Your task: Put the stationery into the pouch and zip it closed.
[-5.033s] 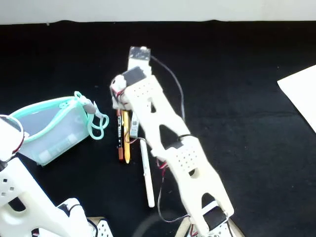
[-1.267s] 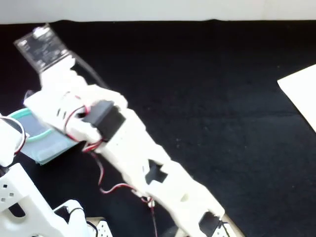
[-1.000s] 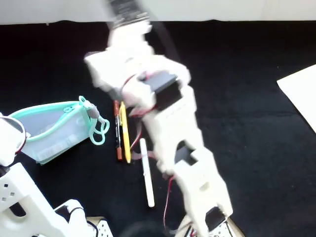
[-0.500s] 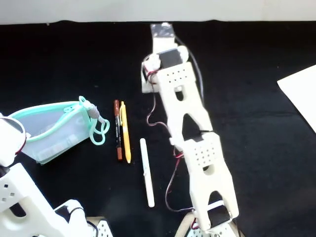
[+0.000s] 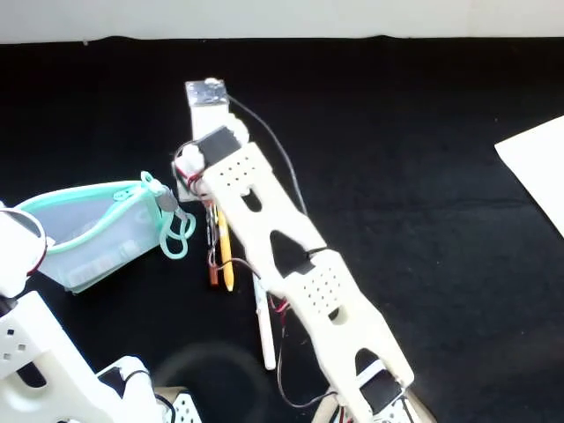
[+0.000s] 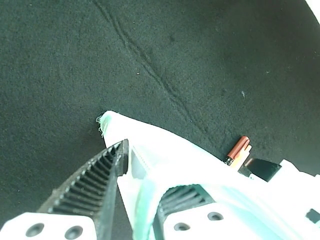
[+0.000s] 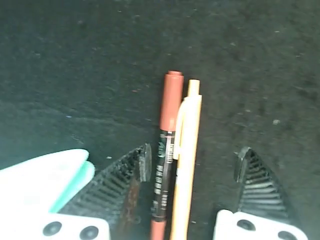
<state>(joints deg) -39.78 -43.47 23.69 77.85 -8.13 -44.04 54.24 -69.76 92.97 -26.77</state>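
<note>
Right end effector (image 7: 194,152) back along pens (image 7: 165,140)

We see a counter (image 5: 423,132) covered in matte black cloth. Beyond its far edge runs a plain pale strip (image 5: 282,18), wall or floor we cannot tell. A white sheet (image 5: 539,172) lies at the counter's right edge. A faint crease (image 6: 150,65) crosses the cloth.

A white sheet of paper (image 5: 536,169) lies at the edge of the black tabletop (image 5: 441,282).
</note>
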